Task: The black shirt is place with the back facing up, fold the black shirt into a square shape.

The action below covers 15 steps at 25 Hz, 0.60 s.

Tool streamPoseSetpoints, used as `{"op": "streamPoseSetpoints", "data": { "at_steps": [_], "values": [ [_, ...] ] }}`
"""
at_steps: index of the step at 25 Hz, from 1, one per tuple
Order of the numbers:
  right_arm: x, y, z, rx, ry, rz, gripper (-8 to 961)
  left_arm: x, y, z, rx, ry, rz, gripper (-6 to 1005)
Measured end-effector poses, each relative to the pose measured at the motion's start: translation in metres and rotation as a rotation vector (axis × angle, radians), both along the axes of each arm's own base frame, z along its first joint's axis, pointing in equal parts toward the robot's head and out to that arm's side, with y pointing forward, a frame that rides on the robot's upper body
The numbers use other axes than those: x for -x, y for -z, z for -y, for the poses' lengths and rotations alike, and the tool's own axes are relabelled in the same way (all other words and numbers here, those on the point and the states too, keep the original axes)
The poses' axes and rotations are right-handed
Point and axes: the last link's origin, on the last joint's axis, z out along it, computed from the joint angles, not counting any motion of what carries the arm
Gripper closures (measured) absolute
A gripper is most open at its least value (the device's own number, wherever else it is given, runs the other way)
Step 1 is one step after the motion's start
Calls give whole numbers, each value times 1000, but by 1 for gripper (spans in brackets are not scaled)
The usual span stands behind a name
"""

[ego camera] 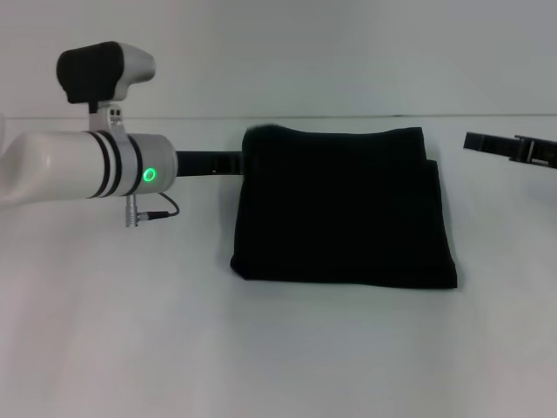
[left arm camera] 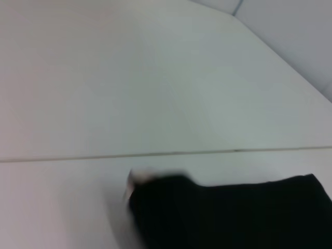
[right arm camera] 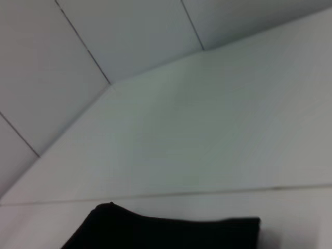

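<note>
In the head view, we are seeing the black shirt [ego camera: 344, 206] lying folded into a near-square on the white table [ego camera: 174, 340], the left gripper [ego camera: 233, 160] touching its far left corner, the right gripper [ego camera: 487, 143] well apart to its right; we cannot tell either gripper's opening. In both wrist views, we are seeing only a far edge of the shirt.

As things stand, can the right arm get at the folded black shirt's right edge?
Probably yes. The right gripper hangs just off the black shirt at its far right corner, with only bare table between them.
</note>
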Motion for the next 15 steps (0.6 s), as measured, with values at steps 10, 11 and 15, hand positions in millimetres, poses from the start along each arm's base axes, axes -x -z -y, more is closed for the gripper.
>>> {"op": "streamPoseSetpoints", "data": {
  "at_steps": [10,11,15],
  "values": [
    [-12,-12,0,136,194,4,270,24,-32,11,-63,-20,57,688],
    [-13,-11,1,159,207,-4,270,24,-33,14,-57,-11,63,651],
    [-13,-2,4,225,229,-14,269,19,-36,31,-13,68,86,454]
  ]
}}
